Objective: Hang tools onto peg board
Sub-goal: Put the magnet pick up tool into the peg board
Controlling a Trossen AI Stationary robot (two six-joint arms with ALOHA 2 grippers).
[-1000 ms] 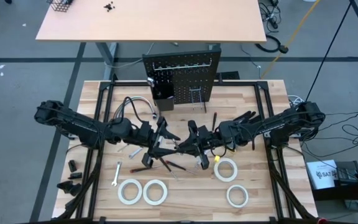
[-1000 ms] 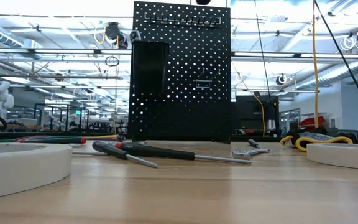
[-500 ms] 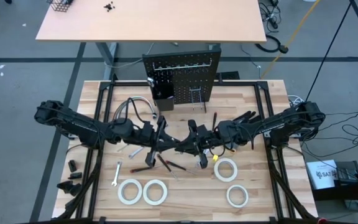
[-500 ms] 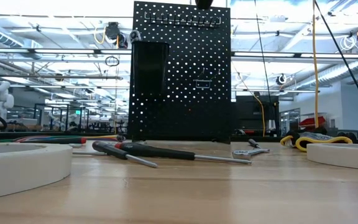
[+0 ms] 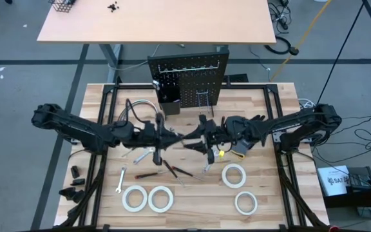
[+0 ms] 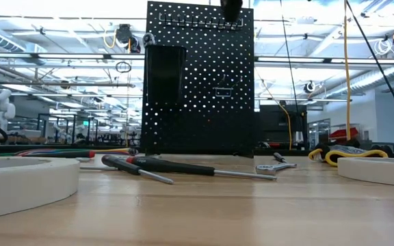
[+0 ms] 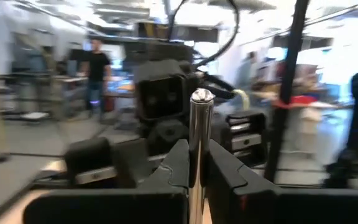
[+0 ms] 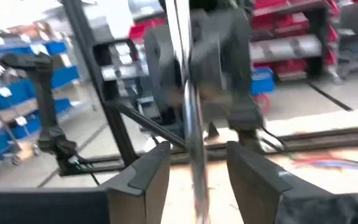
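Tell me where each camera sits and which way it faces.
High view: overhead, looking straight down at the table; both arms show, meeting in front of the peg board.
Low view: at tabletop height, facing the peg board past screwdrivers; only a dark bit of an arm, up top.
Left wrist view: on the left arm, facing the right arm; left jaws shut on a silver tool.
Right wrist view: on the right arm, facing the left arm; right jaws open around that tool.
Shared: both wrist views show the silver tool.

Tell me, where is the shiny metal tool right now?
The silver tool is clamped in the left gripper above mid-table, just in front of the peg board, with the open right gripper facing it.
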